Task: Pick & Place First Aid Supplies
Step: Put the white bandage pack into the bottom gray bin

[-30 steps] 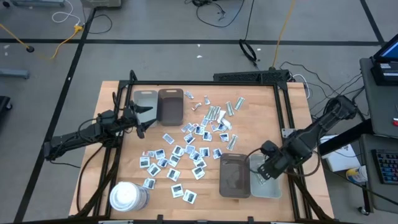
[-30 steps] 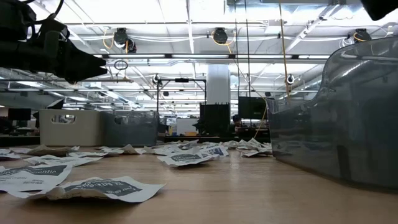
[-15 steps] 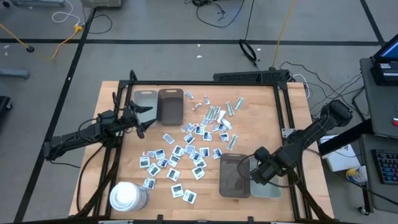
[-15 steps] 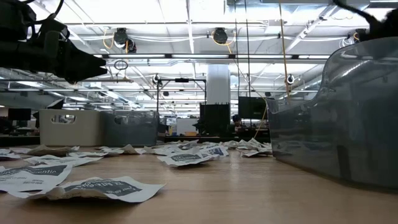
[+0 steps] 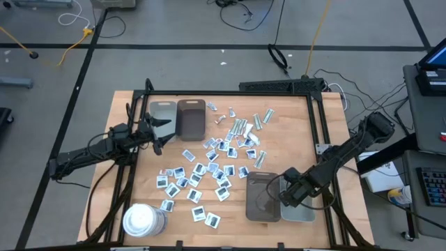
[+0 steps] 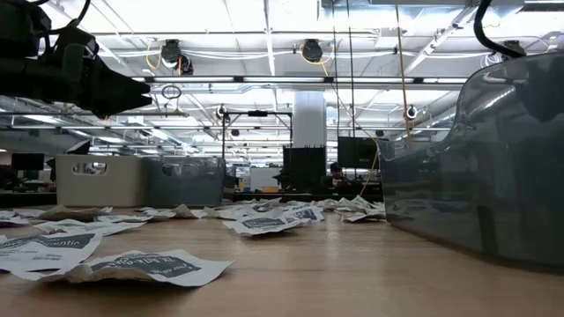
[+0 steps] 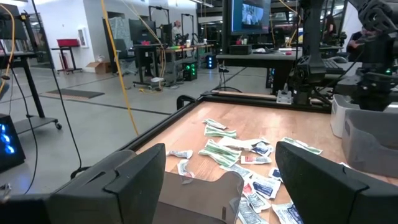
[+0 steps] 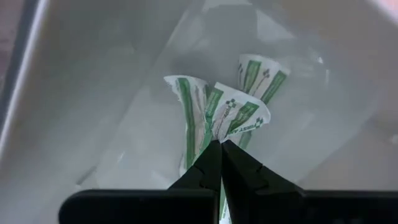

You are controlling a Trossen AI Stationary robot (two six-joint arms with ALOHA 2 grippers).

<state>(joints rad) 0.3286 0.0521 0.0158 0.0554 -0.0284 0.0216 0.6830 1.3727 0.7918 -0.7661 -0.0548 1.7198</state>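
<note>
Near the table's front right corner, the right gripper [image 8: 221, 144] is dipping into a grey tray [image 5: 301, 210] beside a brown tray [image 5: 263, 199], pinching green-printed wrapped strips [image 8: 233, 115] at its fingertips. Two more trays [image 5: 178, 116] are sitting opposite, by the spread-open left gripper [image 5: 158, 134]; dozens of white packets [image 5: 202, 174] are lying between.

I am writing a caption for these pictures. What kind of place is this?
Probably a robotics lab or workshop in a large open hall. The low view shows rows of ceiling lights and open rigging, the left wrist view shows a wall monitor and benches, and cables run across the floor around the wooden table.
</note>
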